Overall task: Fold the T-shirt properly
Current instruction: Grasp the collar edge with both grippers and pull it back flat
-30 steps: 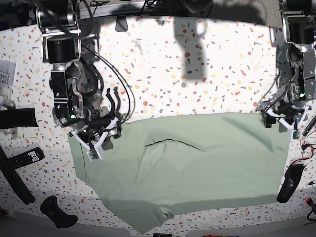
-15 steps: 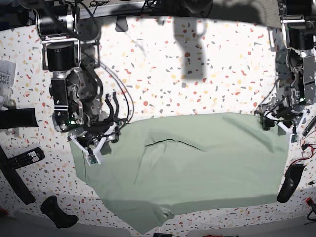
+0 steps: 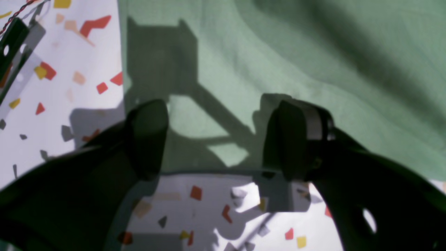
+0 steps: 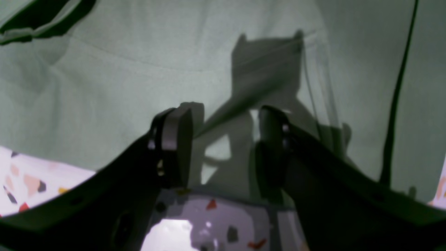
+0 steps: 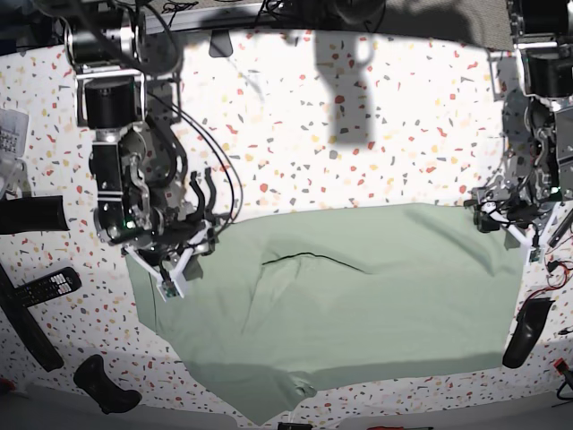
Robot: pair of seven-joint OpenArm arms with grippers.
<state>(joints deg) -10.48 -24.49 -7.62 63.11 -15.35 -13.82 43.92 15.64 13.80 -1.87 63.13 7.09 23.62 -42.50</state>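
Both arms reaching down, one at each side.
Left pincer (image 3: 216,139) spread wide; right pincer (image 4: 223,146) parted, gripping nothing.

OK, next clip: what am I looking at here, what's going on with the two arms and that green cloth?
A two-armed robot is working on a pale green T-shirt spread on a speckled table, partly folded with some creases. The right gripper hangs over the shirt's far corner on one side, the left gripper over the far corner on the other. Both have their jaws open with nothing between them, right at the cloth's far edge. Neither one has hold of the shirt.
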